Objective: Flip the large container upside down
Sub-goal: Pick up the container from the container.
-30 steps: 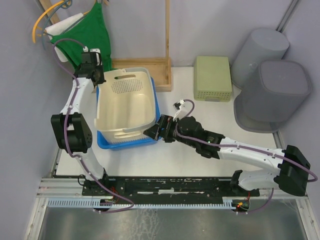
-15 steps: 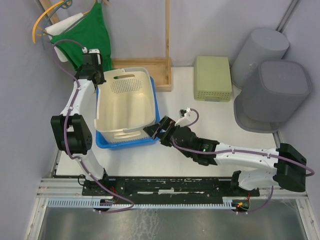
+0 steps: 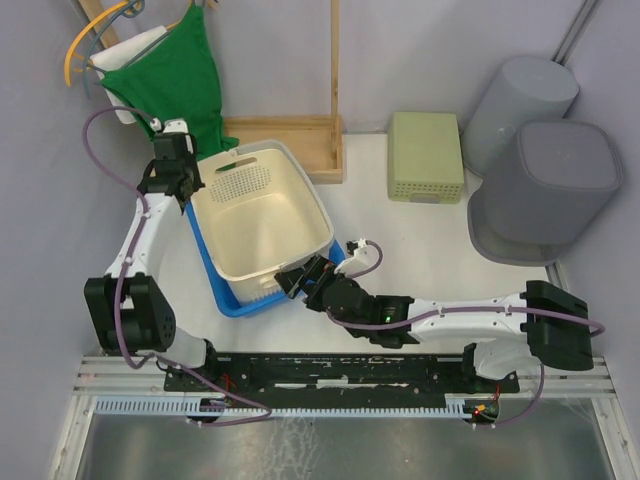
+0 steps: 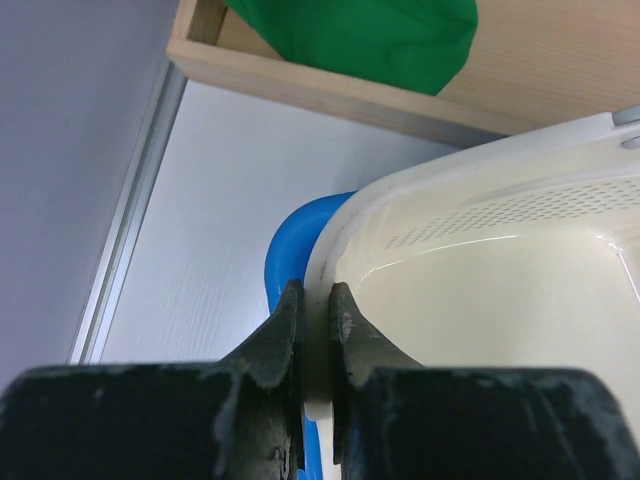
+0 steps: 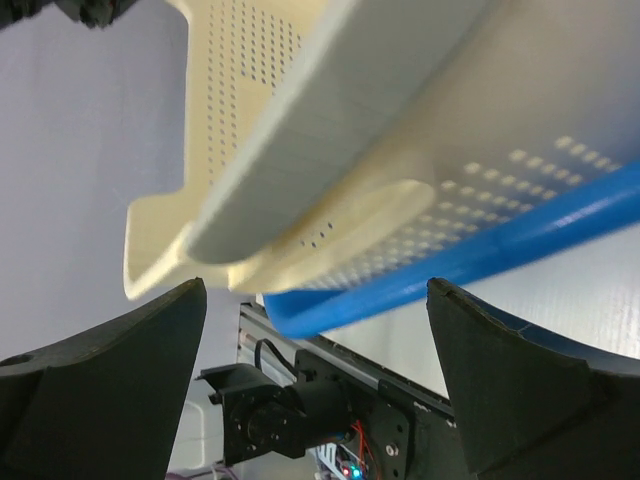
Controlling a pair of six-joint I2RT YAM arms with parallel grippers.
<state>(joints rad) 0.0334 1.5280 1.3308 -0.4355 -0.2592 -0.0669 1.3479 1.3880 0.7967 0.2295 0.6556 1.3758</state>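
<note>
The large cream container (image 3: 265, 225) sits skewed in a blue tray (image 3: 213, 268) at the table's left. My left gripper (image 3: 180, 190) is shut on the container's far-left rim; in the left wrist view the jaws (image 4: 317, 310) pinch the cream rim (image 4: 480, 270) with the blue tray's edge (image 4: 290, 240) just outside. My right gripper (image 3: 292, 282) is open at the container's near corner. In the right wrist view its jaws (image 5: 315, 292) stand wide apart, with the cream container (image 5: 330, 110) above and the blue tray's rim (image 5: 480, 255) between them, untouched.
A wooden frame (image 3: 290, 140) and a green cloth (image 3: 180, 80) stand behind the container. A pale green basket (image 3: 426, 155) lies at the back middle. Two grey bins (image 3: 545, 190) (image 3: 520, 95) stand at the right.
The container and blue tray have swung counterclockwise and slid toward the front. The right arm moved left and nearer, to the container's near corner. The left gripper kept its grip and shifted toward the front.
</note>
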